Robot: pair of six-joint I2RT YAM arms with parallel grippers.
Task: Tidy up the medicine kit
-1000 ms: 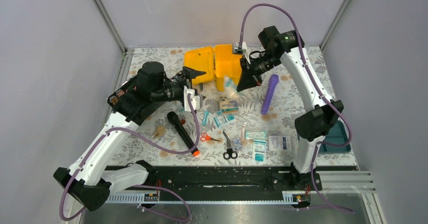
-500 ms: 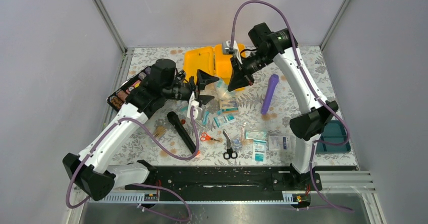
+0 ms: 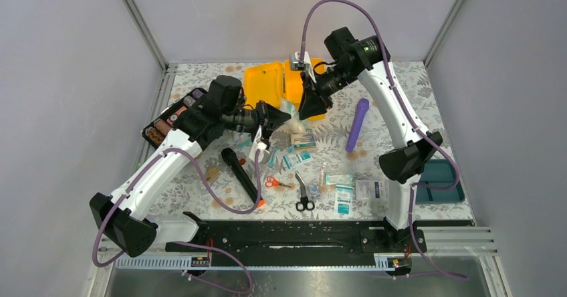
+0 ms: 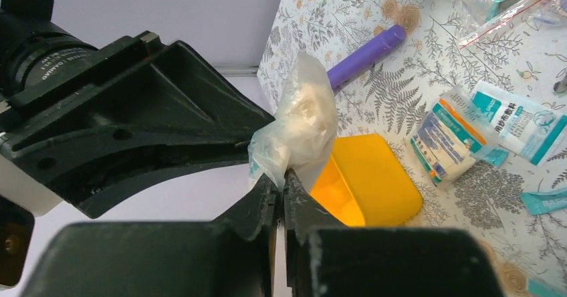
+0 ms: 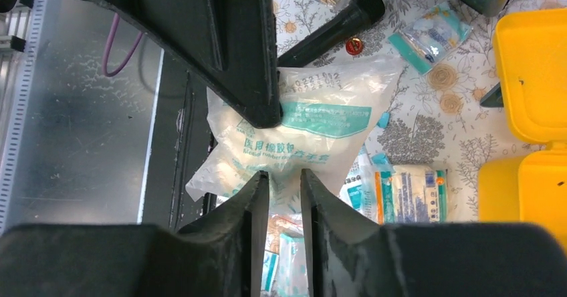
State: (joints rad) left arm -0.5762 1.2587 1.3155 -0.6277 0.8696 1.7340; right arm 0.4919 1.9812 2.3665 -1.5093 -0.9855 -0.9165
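The medicine kit is a yellow box lying open at the back of the table, also seen in the left wrist view and the right wrist view. A clear plastic bag of white gloves with teal print hangs in the air in front of it. My left gripper is shut on the bag's lower edge. My right gripper sits at the opposite edge of the bag, its jaws parted with a gap between them.
A purple tube, black flashlight, red scissors, black scissors and several dressing packets lie on the floral table. A black tray of rolls sits at left, a teal tray at right.
My left arm swung right to the hanging bag and its jaws closed on it. My right gripper shifted left with the bag and its jaws parted.
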